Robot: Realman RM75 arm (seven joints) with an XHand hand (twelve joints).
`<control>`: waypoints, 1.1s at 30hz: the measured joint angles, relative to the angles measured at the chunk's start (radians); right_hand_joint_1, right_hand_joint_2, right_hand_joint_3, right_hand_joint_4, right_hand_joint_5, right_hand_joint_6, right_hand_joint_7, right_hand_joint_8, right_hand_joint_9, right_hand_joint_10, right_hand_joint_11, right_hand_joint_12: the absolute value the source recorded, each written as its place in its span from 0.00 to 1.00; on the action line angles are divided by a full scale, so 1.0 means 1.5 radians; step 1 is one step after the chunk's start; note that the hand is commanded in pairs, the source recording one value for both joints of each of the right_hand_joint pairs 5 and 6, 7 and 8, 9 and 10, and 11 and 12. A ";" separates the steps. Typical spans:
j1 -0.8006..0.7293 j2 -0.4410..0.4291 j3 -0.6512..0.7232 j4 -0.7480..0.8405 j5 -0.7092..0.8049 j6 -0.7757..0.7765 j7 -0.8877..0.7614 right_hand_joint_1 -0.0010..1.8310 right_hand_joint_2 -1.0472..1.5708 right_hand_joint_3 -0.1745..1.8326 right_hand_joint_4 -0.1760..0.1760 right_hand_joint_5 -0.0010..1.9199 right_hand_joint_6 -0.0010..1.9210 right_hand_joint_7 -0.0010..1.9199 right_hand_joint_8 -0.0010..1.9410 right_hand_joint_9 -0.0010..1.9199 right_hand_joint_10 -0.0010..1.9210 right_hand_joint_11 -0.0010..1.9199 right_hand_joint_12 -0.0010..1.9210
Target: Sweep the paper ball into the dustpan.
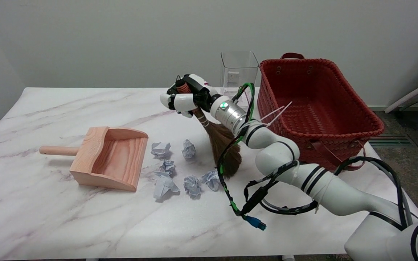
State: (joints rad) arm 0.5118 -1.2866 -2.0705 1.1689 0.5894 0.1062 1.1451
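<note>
Near the middle of the bench (49, 224), six little paper balls (189, 149) lay in a loose bunch, pale blue-white and all crumpled, just beside the open mouth of the wooden dustpan (109, 159). They looked very light and soft, so a gentle push from the side should roll them, and nobody needed to pick them up. The right hand (187, 97) had its fingers wrapped tight around the handle of the small brown broom (227, 152).
</note>
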 measured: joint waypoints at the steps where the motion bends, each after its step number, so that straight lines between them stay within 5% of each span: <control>1: 0.000 -0.003 -0.001 -0.003 0.000 0.000 0.000 0.58 0.87 0.66 0.50 1.00 1.00 1.00 0.99 1.00 1.00 0.95 0.95; 33: 0.064 -0.172 -0.048 -0.082 0.001 0.001 0.026 0.56 0.88 0.72 0.50 1.00 1.00 1.00 0.99 1.00 1.00 0.96 0.96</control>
State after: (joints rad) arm 0.6078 -1.5446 -2.1422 1.0465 0.5916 0.1078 1.1838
